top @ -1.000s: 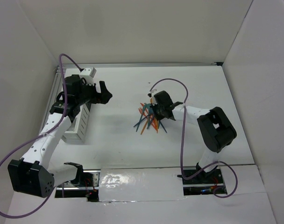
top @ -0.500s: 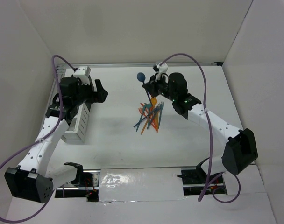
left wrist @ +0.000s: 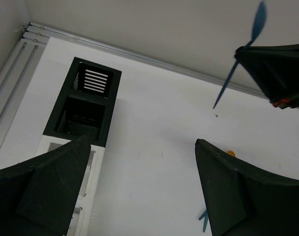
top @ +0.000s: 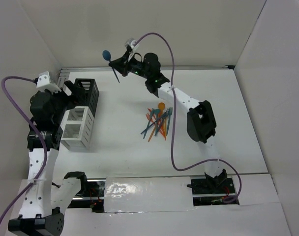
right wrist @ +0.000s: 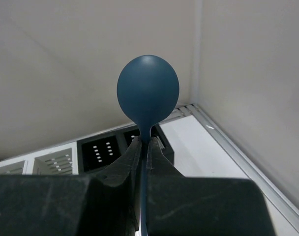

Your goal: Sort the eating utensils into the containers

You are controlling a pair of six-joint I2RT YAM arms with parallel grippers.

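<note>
My right gripper (top: 121,64) is shut on a teal-blue spoon (top: 110,64) and holds it high near the back wall, bowl up, to the right of the black mesh bin (top: 89,90). The spoon (right wrist: 147,93) fills the right wrist view, its handle pinched between the fingers, with the black bin (right wrist: 103,149) and a white compartment (right wrist: 51,162) behind it. The other utensils (top: 158,122), orange and teal, lie in a pile mid-table. My left gripper (top: 70,97) is open and empty over the white compartments (top: 76,129). The left wrist view (left wrist: 144,196) shows the bin (left wrist: 85,103) and the spoon (left wrist: 235,64).
A metal rail (top: 189,68) runs along the back edge and another (top: 58,91) along the left, beside the bins. White walls close in the back and both sides. Purple cables arc from both wrists.
My right gripper has lifted the teal spoon from the pile and swung it up and to the back left, toward the bins. My left arm has pulled back to the left.
</note>
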